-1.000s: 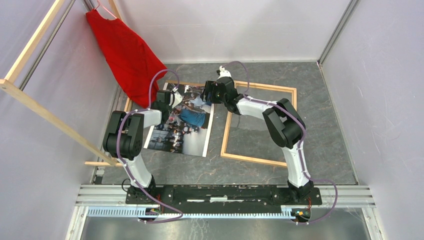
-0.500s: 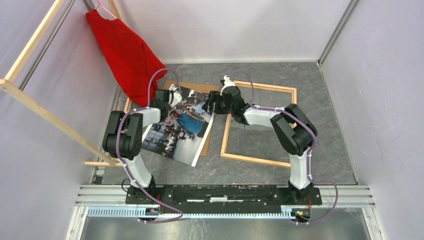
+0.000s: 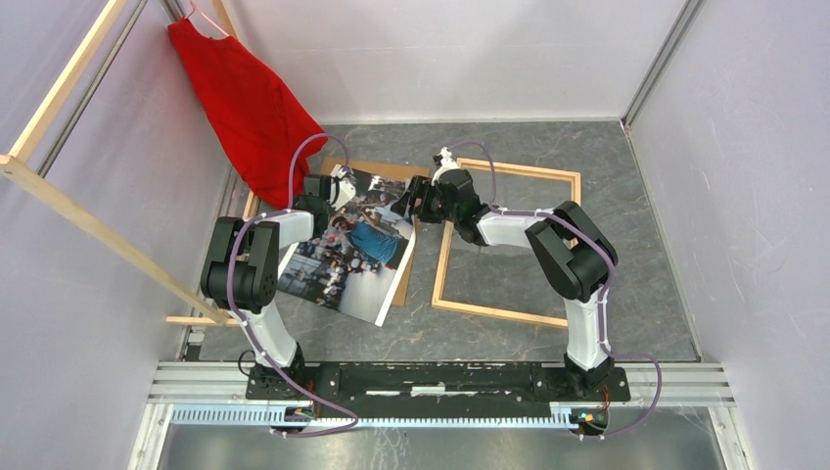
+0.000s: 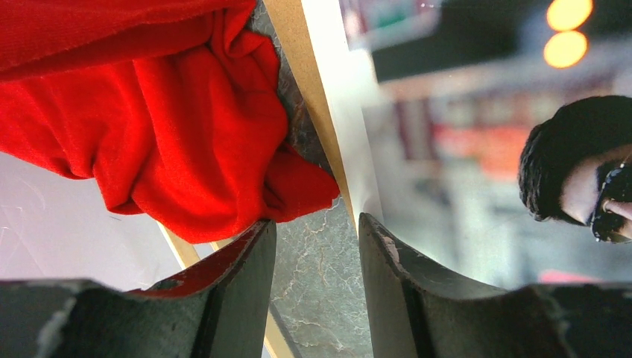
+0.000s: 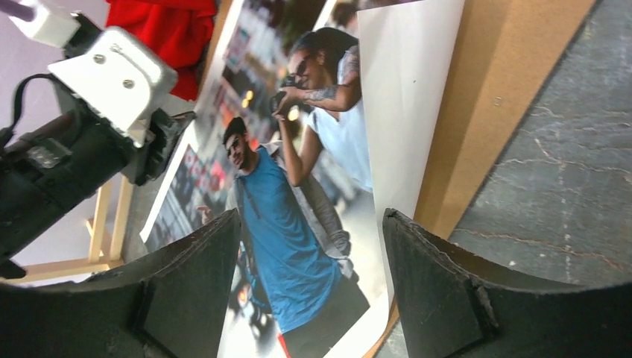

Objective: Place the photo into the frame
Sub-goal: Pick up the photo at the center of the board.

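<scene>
Since photo (image 3: 354,250) swung askew | left hand (image 4: 317,225) part-open, empty | right hand (image 5: 310,216) wide, empty

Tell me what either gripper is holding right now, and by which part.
Nothing clearly. The right gripper has its jaws open astride the curled right edge of the photo. The left gripper sits at its far left corner, grip unclear.

No legible text, label or number anywhere.
</scene>
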